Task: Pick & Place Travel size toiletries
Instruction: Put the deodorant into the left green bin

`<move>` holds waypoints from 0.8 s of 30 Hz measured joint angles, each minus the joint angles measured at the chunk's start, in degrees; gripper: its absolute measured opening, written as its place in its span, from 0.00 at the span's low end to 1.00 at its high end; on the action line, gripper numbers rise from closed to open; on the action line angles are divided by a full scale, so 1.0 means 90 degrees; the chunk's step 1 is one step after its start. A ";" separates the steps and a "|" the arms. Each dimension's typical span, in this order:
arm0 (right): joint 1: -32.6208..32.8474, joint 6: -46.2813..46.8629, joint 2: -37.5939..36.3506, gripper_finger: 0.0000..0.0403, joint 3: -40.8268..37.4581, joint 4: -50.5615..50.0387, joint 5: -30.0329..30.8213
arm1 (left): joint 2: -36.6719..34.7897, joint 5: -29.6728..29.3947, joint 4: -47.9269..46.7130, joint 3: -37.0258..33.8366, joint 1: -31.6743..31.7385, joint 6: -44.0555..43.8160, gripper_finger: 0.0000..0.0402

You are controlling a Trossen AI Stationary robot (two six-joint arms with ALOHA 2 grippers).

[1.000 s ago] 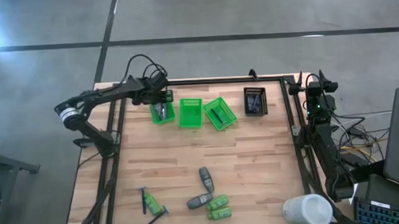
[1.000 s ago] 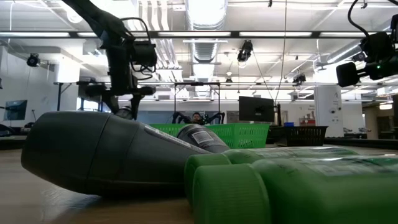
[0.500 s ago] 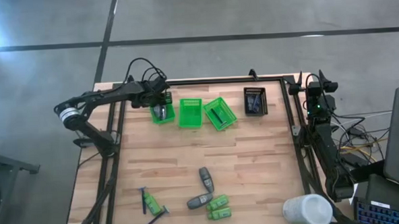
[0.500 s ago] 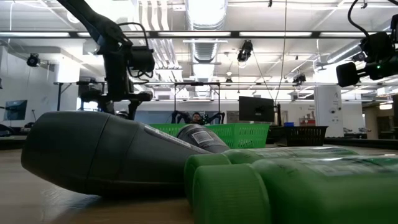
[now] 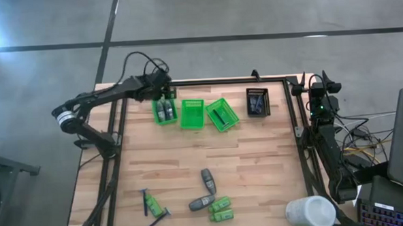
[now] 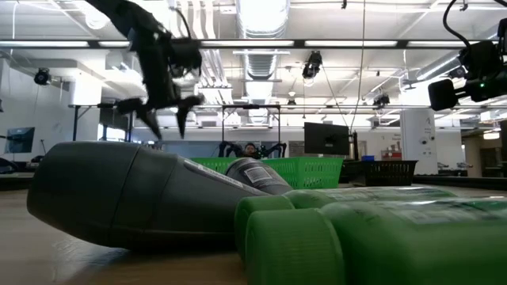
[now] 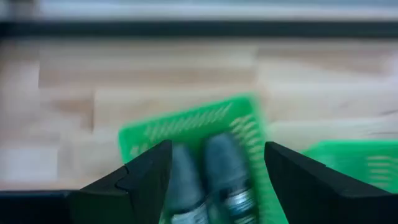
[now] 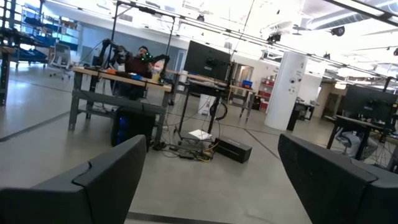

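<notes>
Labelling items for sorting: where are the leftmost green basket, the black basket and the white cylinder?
leftmost green basket (image 5: 164, 112): high view, on its rim.
black basket (image 5: 257, 102): high view, on its middle.
white cylinder (image 5: 310, 212): high view, on its top face.

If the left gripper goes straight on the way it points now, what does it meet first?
Probably the two grey tubes in the green basket right ahead of the open left gripper; how far off they are is unclear.
</notes>
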 joint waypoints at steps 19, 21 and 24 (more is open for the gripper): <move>0.0000 0.0000 0.0000 0.90 -0.0002 -0.0001 0.0000 | 0.0013 0.1512 -0.0566 0.0850 -0.4100 0.7839 0.65; -0.0002 0.0000 0.0000 0.90 0.0000 0.0000 0.0002 | 0.0201 0.1288 -0.0484 0.0850 -0.4395 0.8879 0.65; -0.0001 0.0000 -0.0001 0.90 0.0000 -0.0002 0.0001 | 0.0521 0.1390 -0.0016 0.0850 -0.4582 0.9539 0.65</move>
